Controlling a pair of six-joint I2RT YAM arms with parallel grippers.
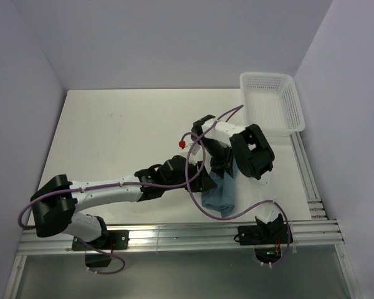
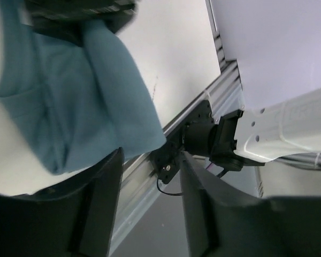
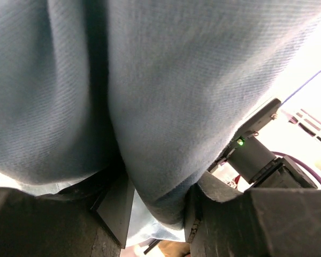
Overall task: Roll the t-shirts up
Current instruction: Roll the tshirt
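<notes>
Walls (image 1: 174, 43) of pale lilac enclose a white tabletop (image 1: 112, 137). Teal t-shirt (image 1: 221, 196), bundled, lies lower centre by the front rail (image 1: 174, 232). Left tool (image 2: 151, 155) stands parted, empty; right tool (image 3: 159, 206) straddles a fold, grip unclear. Lifting away could snag the cloth and undo the roll.

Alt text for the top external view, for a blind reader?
The left arm and right arm lean over a teal-blue t-shirt bunched into a narrow bundle near the front edge of a white table. An empty white mesh basket sits at the far right corner.
</notes>
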